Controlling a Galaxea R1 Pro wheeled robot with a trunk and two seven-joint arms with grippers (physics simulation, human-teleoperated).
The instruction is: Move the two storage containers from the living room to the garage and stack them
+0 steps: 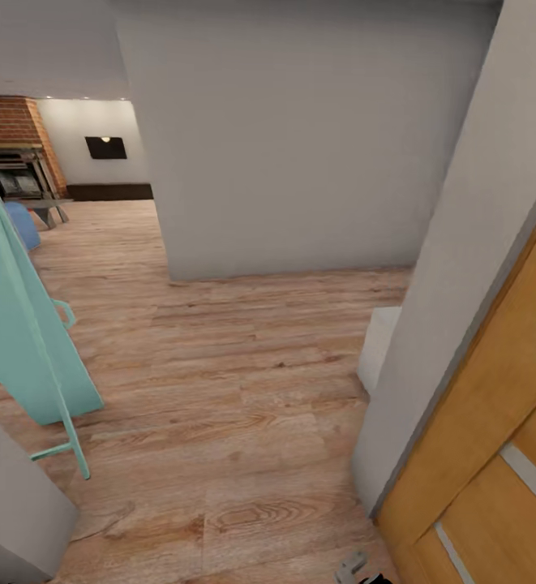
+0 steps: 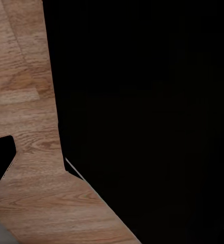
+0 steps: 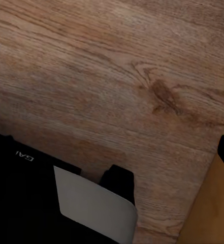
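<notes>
Wood-plank floor [image 1: 219,405] ahead of me, grey wall [image 1: 300,138], orange door [image 1: 495,422] right, teal rack [image 1: 16,324] left, can't tell either hand's state.

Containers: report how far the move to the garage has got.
Nothing looks done. The head view shows a hallway with wood-plank floor, a grey wall, a wooden door and a teal stand, with a brick fireplace beyond. A white box, maybe a container, is partly seen by the door; none is carried; both wrist views look down at planks. Left: fetch both, carry them to the garage, stack.
</notes>
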